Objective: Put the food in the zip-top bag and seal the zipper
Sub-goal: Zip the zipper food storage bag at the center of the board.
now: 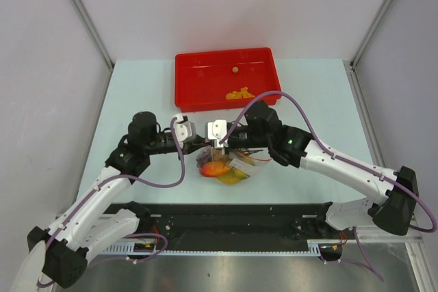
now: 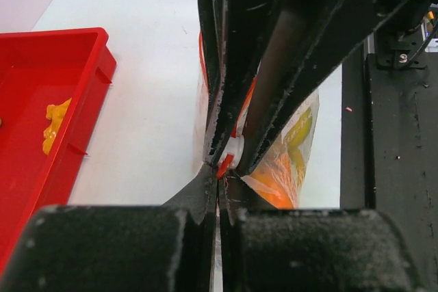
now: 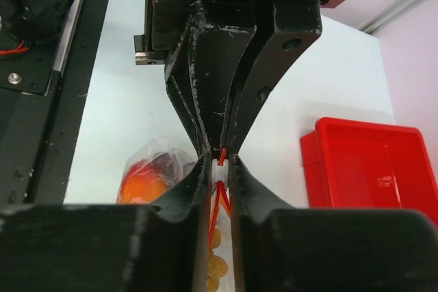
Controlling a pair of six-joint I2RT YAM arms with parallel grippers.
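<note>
The clear zip-top bag (image 1: pixel 233 169) lies on the table between my two grippers, which meet at its mouth. Inside it are a red-orange mango (image 1: pixel 215 168), a yellow-green mango (image 1: pixel 234 178) and tan balls (image 3: pixel 217 259). My left gripper (image 2: pixel 220 181) is shut on the end of the red-orange zipper strip (image 2: pixel 224 166). My right gripper (image 3: pixel 219 169) is shut on the zipper's white slider (image 3: pixel 219 171), tip to tip with the left one. In the top view the left gripper (image 1: pixel 208 146) and the right gripper (image 1: pixel 220 147) touch above the bag.
The red tray (image 1: pixel 188 80) stands at the back of the table, holding small orange chunks (image 1: pixel 239 93) and one small tan ball (image 1: pixel 235 70). A black rail (image 1: pixel 233 227) runs along the near edge by the arm bases.
</note>
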